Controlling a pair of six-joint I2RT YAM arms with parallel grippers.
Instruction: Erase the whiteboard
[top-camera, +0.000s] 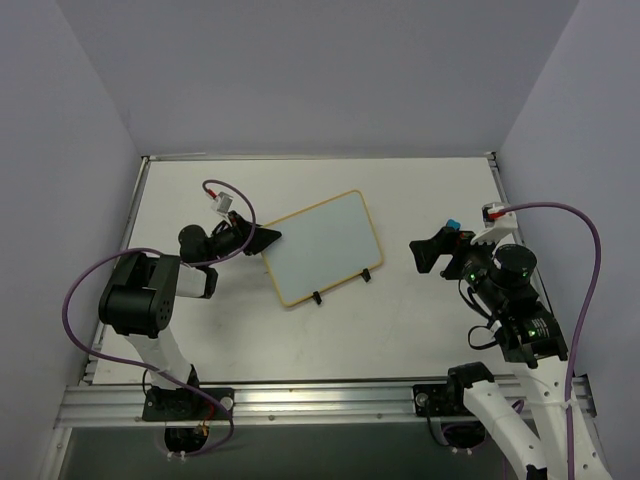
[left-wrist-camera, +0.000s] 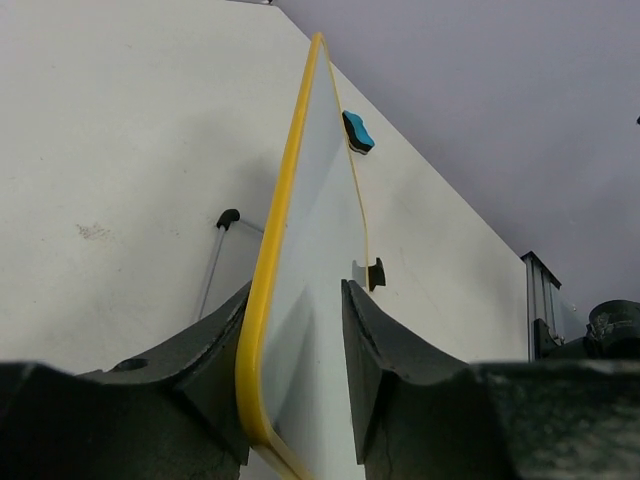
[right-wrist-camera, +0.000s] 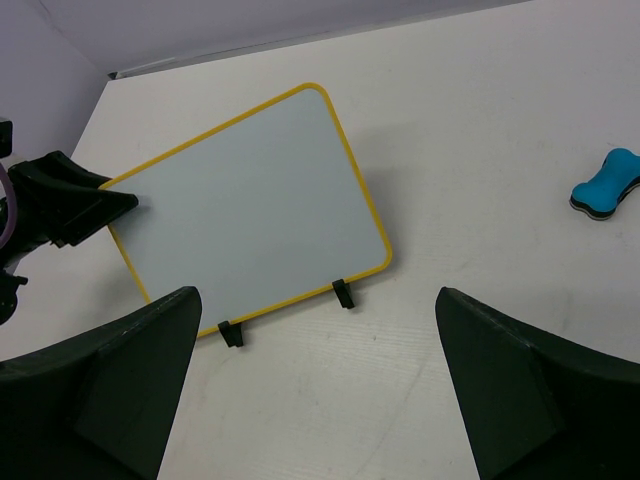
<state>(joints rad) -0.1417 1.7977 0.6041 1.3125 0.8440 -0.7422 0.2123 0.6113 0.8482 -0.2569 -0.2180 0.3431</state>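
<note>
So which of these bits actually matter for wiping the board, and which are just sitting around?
Part of the job:
- whiteboard, propped on small black feet, no writing visible
- blue eraser, lying on the table, not held
- left end effector, straddling the board's yellow edge
- right end effector, open, holding nothing

Just there:
- table
- purple cables

We see a white tabletop carrying two things. The whiteboard stands tilted on two small black feet, its white face blank, with one corner of its yellow frame between the left jaws. A small blue eraser lies flat on the tabletop, beyond the right jaws and off to their right side, well apart from the whiteboard.
</note>
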